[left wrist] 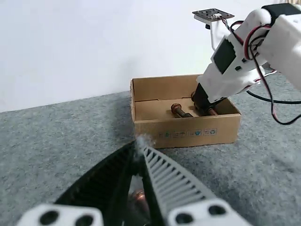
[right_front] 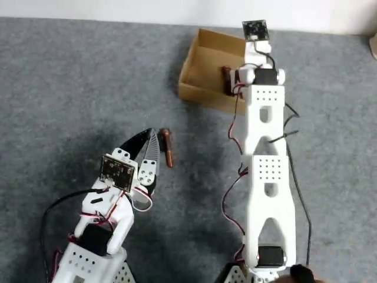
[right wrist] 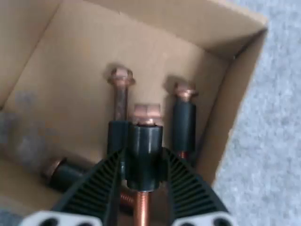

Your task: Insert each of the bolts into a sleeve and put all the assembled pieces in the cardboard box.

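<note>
Gripping a smooth black sleeve (right wrist: 146, 141) with a copper bolt (right wrist: 147, 112) through it, the right gripper (right wrist: 145, 160) hangs inside the cardboard box (right_front: 197, 71).
Three more sleeved bolts (right wrist: 183, 125) lie on its plain brown floor. On the fuzzy grey table (right_front: 70, 88), a loose bolt (right_front: 166, 147) lies just beside the left gripper (right_front: 152, 133), whose ribbed fingertips meet, holding nothing.

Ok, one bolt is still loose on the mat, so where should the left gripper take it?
Probably mid-shank on the bolt, coming down from above with jaws across its width: it lies flat on the mat, right beside the left gripper.
</note>
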### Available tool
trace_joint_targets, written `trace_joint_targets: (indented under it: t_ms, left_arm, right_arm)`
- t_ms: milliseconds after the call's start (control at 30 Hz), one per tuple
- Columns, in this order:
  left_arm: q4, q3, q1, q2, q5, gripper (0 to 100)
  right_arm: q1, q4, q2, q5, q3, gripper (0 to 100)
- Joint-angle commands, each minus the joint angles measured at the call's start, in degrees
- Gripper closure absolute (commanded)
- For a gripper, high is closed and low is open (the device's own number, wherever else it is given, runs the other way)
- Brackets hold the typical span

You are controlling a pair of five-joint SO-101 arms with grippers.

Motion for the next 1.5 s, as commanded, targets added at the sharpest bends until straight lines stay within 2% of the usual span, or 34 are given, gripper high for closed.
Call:
trace_joint_targets:
  t_ms: [0, 133, 200, 467, 667, 833, 1000, 1167, 1267, 1367, 1467]
  left_arm:
    - [-0.18, 1.45, -0.04, 0.13, -0.44, 99]
    - [-0.18, 1.45, -0.04, 0.13, -0.44, 99]
    - [-0.18, 1.45, -0.04, 0.13, -0.44, 99]
    - [0.0, 0.75, -0.92, 0.13, -0.35, 99]
    - [2.81, -2.33, -6.29, 0.22, 0.88, 99]
    - [3.96, -2.95, -7.16, 0.22, 2.2, 99]
    - [3.78, -2.95, -9.19, -0.31, 2.37, 99]
    - [3.78, -3.21, -10.33, -0.48, 2.2, 99]
    - [4.04, -4.7, -13.85, -0.31, 2.46, 99]
    - [4.04, -5.05, -15.34, -0.4, 2.55, 99]
    - [3.96, -4.97, -15.34, -0.4, 2.55, 99]
  right_arm:
    - [-0.66, 2.95, -1.89, -0.53, -7.52, 90.2]
    - [-1.54, 7.43, -1.89, -0.44, -7.69, 74.7]
    - [-1.8, 9.63, -2.15, -0.44, -7.69, 71.1]
    - [-5.67, 21.76, -15.78, -0.88, -7.78, 70.5]
    - [-7.78, 21.67, -30.11, -6.77, -7.08, 70.5]
    - [-14.9, 21.76, -43.82, -6.95, 0.75, 70.5]
    - [-24.22, 21.67, -63.78, -6.95, 18.51, 70.5]
    - [-32.84, 21.49, -84.09, -5.98, 43.56, 70.5]
    - [-36.53, 21.05, -95.16, -0.44, 62.73, 70.5]
    - [-39.16, 15.16, -104.48, 2.29, 84.53, 70.5]
    - [-40.75, 2.24, -111.52, 1.41, 107.56, 70.5]
